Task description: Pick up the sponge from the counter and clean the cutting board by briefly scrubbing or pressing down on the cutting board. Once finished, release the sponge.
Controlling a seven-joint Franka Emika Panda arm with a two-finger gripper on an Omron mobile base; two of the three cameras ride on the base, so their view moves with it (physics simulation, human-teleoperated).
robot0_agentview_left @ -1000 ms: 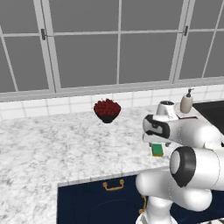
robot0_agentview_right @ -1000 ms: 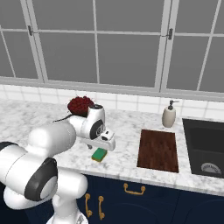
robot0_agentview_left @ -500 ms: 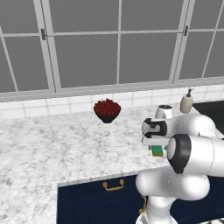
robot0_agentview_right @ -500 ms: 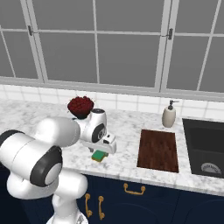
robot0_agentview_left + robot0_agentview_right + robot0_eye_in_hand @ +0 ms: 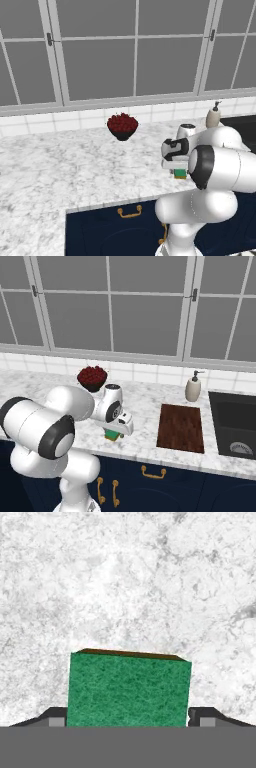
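Observation:
The sponge (image 5: 129, 689), green side up, lies flat on the marbled counter (image 5: 125, 587). My gripper (image 5: 129, 719) is down over it, and one dark fingertip (image 5: 56, 718) stands tight against each long side. Whether the tips press the sponge I cannot tell. From the right, the sponge (image 5: 114, 435) peeks out under the gripper (image 5: 119, 430) near the counter's front edge. The left base view has the sponge (image 5: 180, 173) just below the hand (image 5: 172, 152). The dark reddish-brown cutting board (image 5: 181, 427) lies a short way to the sponge's right, bare.
A dark bowl of red fruit (image 5: 92, 377) stands at the back by the tiled wall. A soap bottle (image 5: 193, 388) stands behind the board, and the black sink (image 5: 235, 426) lies to the right of it. Navy cabinets with gold handles (image 5: 152, 472) run below.
The hand has come down lower over the sponge, and the fingers have drawn in towards its sides. The sponge has not moved.

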